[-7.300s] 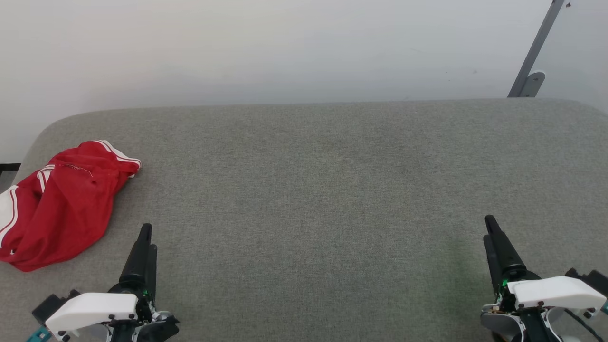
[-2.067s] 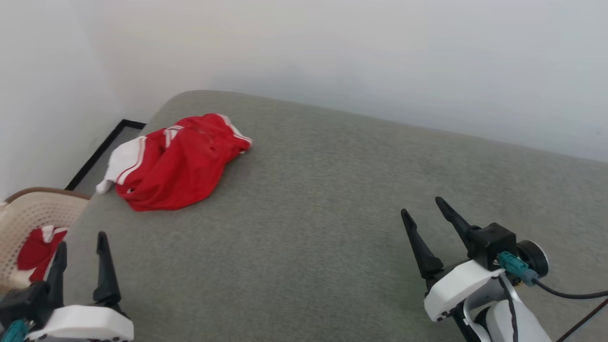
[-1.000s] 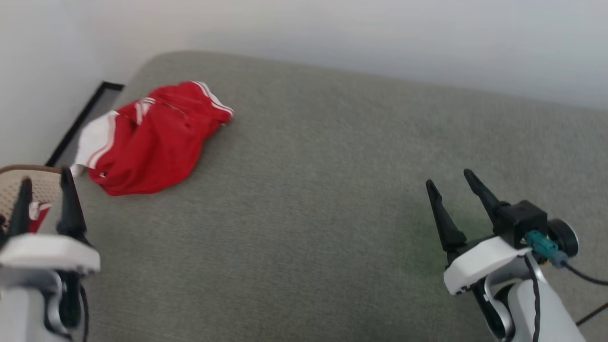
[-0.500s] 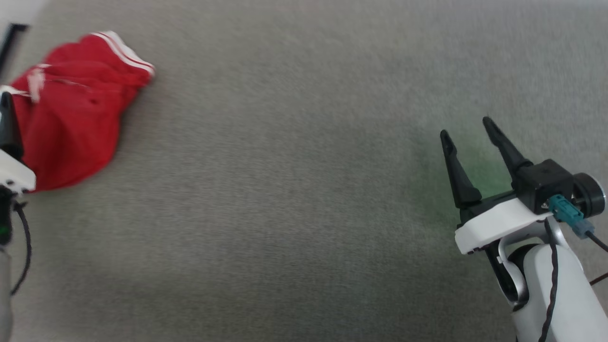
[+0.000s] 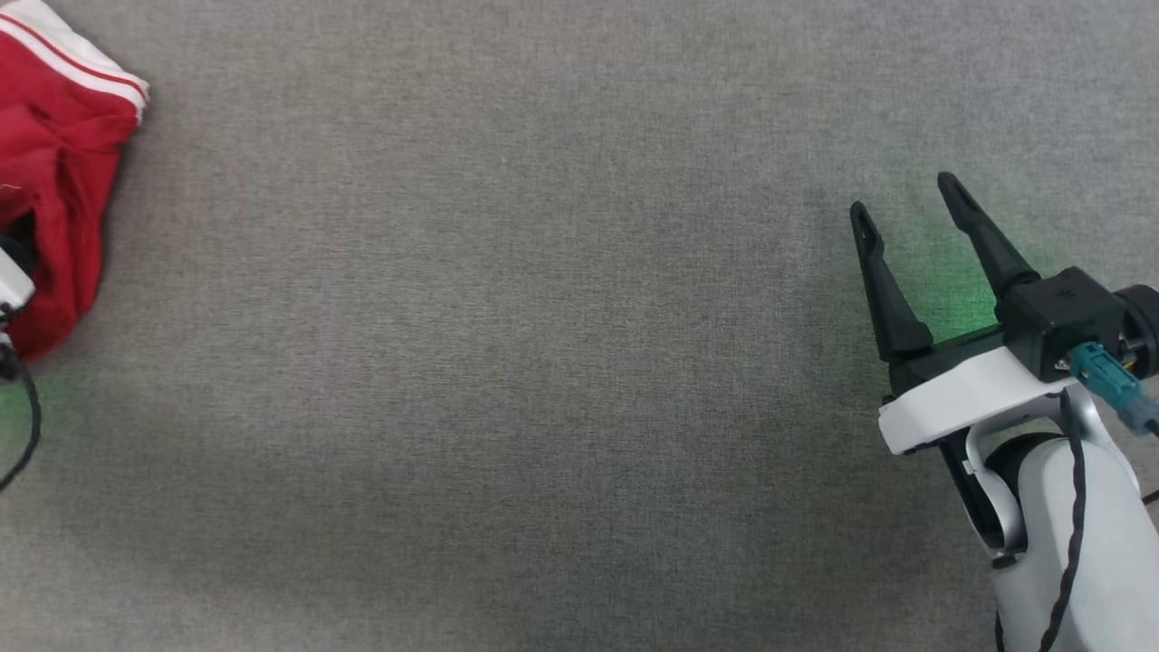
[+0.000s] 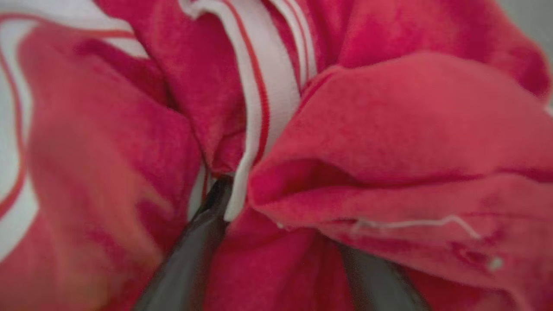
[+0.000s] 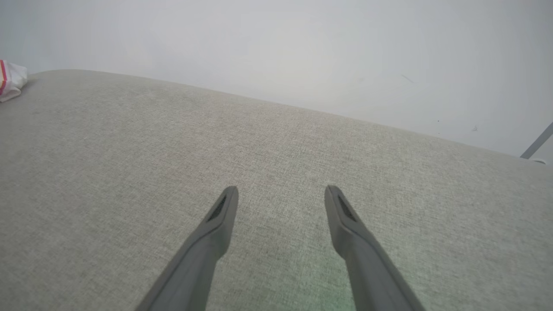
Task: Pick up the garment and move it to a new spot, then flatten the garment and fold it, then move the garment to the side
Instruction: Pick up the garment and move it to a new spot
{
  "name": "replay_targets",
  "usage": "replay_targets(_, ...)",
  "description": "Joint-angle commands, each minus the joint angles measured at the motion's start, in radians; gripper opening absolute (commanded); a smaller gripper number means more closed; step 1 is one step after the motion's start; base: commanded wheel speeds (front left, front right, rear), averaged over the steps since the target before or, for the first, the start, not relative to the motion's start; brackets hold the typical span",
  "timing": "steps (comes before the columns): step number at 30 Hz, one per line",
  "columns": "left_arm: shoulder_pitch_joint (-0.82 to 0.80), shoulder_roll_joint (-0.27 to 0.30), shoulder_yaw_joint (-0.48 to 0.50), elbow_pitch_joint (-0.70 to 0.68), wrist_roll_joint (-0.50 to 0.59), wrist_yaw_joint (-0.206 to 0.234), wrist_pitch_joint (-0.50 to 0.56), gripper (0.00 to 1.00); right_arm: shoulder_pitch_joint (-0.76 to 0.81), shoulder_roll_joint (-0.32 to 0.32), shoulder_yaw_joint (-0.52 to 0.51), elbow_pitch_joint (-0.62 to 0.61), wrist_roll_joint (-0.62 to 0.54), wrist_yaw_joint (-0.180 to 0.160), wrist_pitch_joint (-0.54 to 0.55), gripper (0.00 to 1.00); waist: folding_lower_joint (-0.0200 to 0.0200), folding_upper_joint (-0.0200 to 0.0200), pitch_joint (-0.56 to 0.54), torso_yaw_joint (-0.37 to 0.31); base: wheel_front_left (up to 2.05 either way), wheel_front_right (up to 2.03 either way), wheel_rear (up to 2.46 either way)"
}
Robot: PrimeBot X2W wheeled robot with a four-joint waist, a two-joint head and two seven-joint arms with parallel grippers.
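With the left end effector (image 6: 278, 190), jaws spread wide and unclamped, nose pushed straight into the crumpled garment (image 6: 389, 129). Just ahead of its left fingertip, touching it, a white band (image 6: 268, 99) with thin red stripes, running away up the wrist view. Over its right finger, a thick red fold, hiding the tip. Between the two fingers, more bunched red cloth, loose rather than pinched. Off to the left of both, further red cloth crossed by white striped trim, blurred. In the head view, a white sliver of this end effector's casing at the left edge, right against the red heap; just beyond it, away from the robot, a white sleeve hem (image 5: 72, 63) with red stripes. With the right end effector (image 5: 903, 195), jaws likewise spread wide, nothing held, fingers poised above the bare grey fabric-covered surface (image 5: 543, 362), the garment far off to its left. Under and just ahead of those fingers, a faint green glow (image 5: 951, 290) on the weave. Behind them, white casing, a black block with a teal connector (image 5: 1100, 380), and a black cable (image 5: 1073, 507) down the pale forearm. Along this arm's wrist view, nothing between the fingertips but grey weave; far to their upper left, a small white scrap of the garment with a red stripe, at the surface's edge; beyond the far edge, a plain pale wall (image 7: 259, 43); far to the right, a thin grey bar (image 7: 535, 142).
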State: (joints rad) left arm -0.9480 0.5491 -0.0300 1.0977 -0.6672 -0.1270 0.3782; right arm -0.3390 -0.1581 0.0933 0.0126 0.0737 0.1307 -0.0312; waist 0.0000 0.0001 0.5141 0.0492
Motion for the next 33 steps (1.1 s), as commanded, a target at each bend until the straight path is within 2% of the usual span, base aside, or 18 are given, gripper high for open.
replay_targets(1, 0.034, -0.050, -0.018, 0.071, 0.000, 0.018, 0.070, 1.00, -0.007, 0.000, 0.004, -0.012, -0.002, 0.000, 0.007, 1.00, 0.0000, -0.0001, 0.012, -0.008, 0.00, 0.00, 0.00)
replay_targets(7, 0.041, -0.086, -0.038, 0.160, -0.001, 0.030, 0.147, 1.00, -0.006, 0.006, 0.006, -0.031, -0.004, 0.000, 0.018, 1.00, 0.0000, -0.0001, 0.024, -0.016, 0.00, 0.00, 0.00)
replay_targets(8, 0.042, -0.091, -0.035, 0.169, -0.007, 0.029, 0.151, 0.47, -0.006, 0.007, 0.005, -0.031, -0.006, 0.000, 0.020, 1.00, 0.0000, -0.0001, 0.024, -0.016, 0.00, 0.00, 0.00)
replay_targets(9, 0.044, -0.094, -0.033, 0.178, -0.013, 0.029, 0.162, 0.00, -0.006, 0.009, 0.003, -0.032, -0.006, 0.000, 0.020, 1.00, 0.0000, -0.0001, 0.024, -0.016, 0.00, 0.00, 0.00)
replay_targets(13, 0.017, -0.054, -0.036, 0.166, -0.008, 0.017, 0.100, 0.00, 0.003, 0.005, -0.008, -0.028, -0.015, 0.000, 0.018, 1.00, 0.0000, -0.0001, 0.008, -0.002, 0.00, 0.00, 0.00)
replay_targets(20, -0.075, 0.047, -0.079, 0.050, 0.032, -0.002, -0.035, 0.00, 0.022, 0.008, -0.025, -0.012, -0.012, 0.000, 0.002, 1.00, 0.0000, -0.0001, -0.069, 0.033, 0.00, 0.00, 0.00)
replay_targets(25, -0.088, 0.080, -0.134, -0.043, 0.021, -0.002, -0.073, 0.00, 0.045, 0.014, -0.036, 0.012, -0.004, 0.000, -0.013, 1.00, 0.0000, -0.0001, -0.141, 0.052, 0.00, 0.00, 0.00)
replay_targets(33, -0.077, 0.172, -0.219, -0.229, 0.015, -0.002, -0.090, 0.00, 0.086, 0.029, -0.066, 0.028, 0.003, 0.000, -0.029, 1.00, 0.0000, -0.0001, -0.246, 0.079, 0.00, 0.00, 0.00)
